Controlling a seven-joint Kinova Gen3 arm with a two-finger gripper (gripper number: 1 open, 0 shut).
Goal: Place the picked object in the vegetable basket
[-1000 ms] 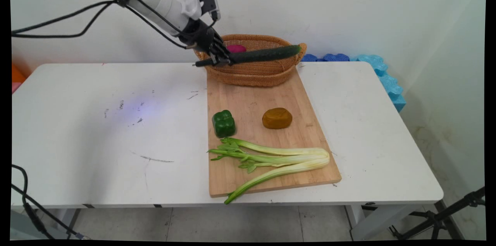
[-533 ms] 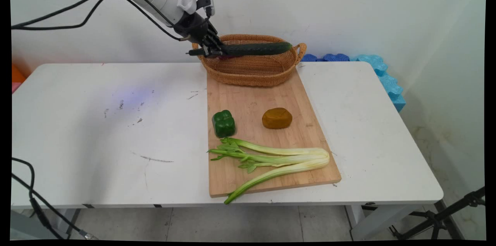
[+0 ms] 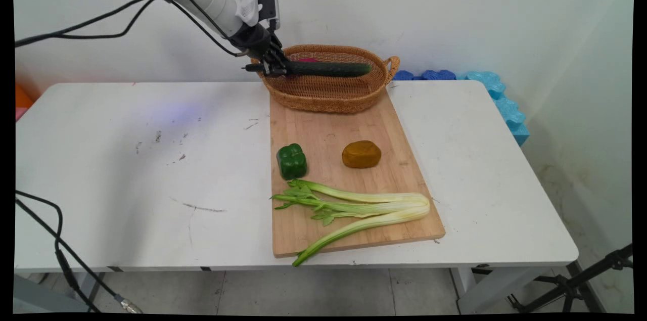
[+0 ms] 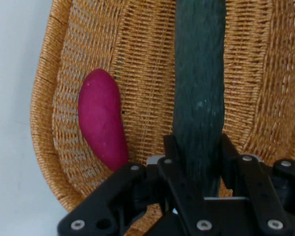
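One pincer (image 3: 277, 69), closed on the stem end of a dark cucumber (image 3: 328, 69), hangs at the left rim of the wicker basket (image 3: 328, 96). I note the cucumber has dropped and levelled over the past second; it now lies along the basket's mouth. A magenta sweet potato (image 4: 103, 120) sits inside. On the cutting board (image 3: 328, 129) on the worktop (image 3: 126, 169): green pepper (image 3: 291, 161), brown lump (image 3: 361, 154), celery (image 3: 354, 210).

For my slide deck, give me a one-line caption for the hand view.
Pincer shut on a dark green cucumber above a wicker basket holding a magenta sweet potato.
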